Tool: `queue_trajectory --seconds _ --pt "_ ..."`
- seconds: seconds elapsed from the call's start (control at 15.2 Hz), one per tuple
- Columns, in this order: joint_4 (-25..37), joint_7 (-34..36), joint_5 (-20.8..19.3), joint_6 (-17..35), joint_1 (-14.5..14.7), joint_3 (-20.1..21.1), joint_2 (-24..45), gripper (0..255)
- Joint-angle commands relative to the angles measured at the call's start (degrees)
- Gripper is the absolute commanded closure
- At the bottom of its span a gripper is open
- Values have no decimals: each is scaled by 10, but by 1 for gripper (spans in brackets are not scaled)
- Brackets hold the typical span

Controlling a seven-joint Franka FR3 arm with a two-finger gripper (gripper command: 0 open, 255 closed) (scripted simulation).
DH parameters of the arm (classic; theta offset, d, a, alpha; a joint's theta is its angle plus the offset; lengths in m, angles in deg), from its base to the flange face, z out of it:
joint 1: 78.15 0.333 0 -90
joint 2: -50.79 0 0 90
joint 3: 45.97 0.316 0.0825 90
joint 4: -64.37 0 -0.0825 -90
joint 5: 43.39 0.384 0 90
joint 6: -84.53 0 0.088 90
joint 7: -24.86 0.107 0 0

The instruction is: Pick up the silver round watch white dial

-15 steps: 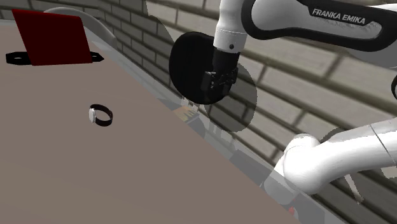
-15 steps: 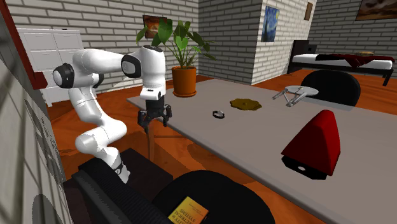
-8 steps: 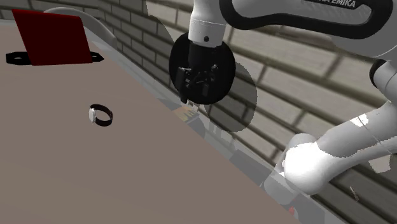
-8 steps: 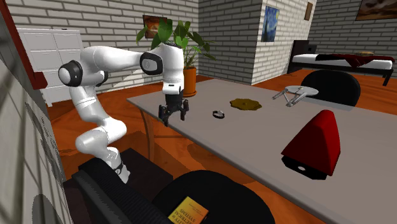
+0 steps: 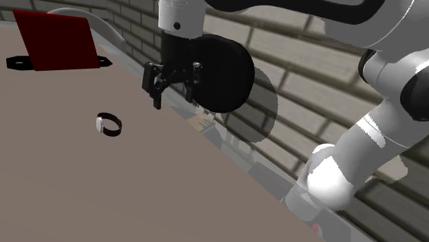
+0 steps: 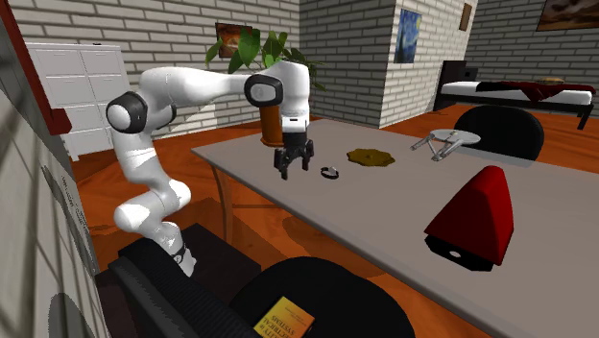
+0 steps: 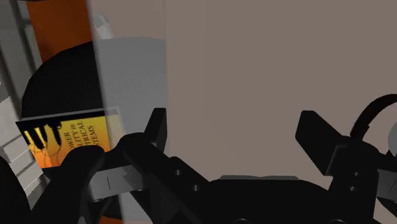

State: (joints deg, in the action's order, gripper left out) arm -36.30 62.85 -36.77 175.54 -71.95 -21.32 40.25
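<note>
The watch (image 5: 108,124) lies on the grey-brown table (image 5: 69,199); it has a black strap and a pale round dial. In the second exterior view the watch (image 6: 330,173) sits near the table's edge, with my gripper (image 6: 293,171) hanging just to its left, a little above the tabletop (image 6: 384,226). In the shoulder view my gripper (image 5: 172,98) hovers above the table's edge, up and to the right of the watch. The wrist view has the open gripper (image 7: 235,127) with bare table between the fingers (image 7: 156,127), and the watch strap (image 7: 376,113) curves just beyond one finger.
A red wedge-shaped object (image 6: 475,221) on a black base stands farther along the table (image 5: 55,38). A brown flat piece (image 6: 370,156) and a model spaceship (image 6: 443,142) lie beyond the watch. Black chairs (image 5: 223,75) stand by the table edge; one holds a yellow book (image 7: 63,137).
The arm has swung from beside the table in over its edge, bringing the gripper much closer to the watch. The watch has not moved.
</note>
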Motion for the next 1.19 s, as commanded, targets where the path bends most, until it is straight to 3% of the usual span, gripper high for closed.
queue_trajectory --seconds 0.0,0.4,0.73,1.12 --pt "38 26 -6 -2 6 16 32 0" --pt "202 111 -62 -24 45 61 169 0" --pt "388 171 -132 -75 116 78 304 0" --pt "296 162 -114 -12 96 76 273 0"
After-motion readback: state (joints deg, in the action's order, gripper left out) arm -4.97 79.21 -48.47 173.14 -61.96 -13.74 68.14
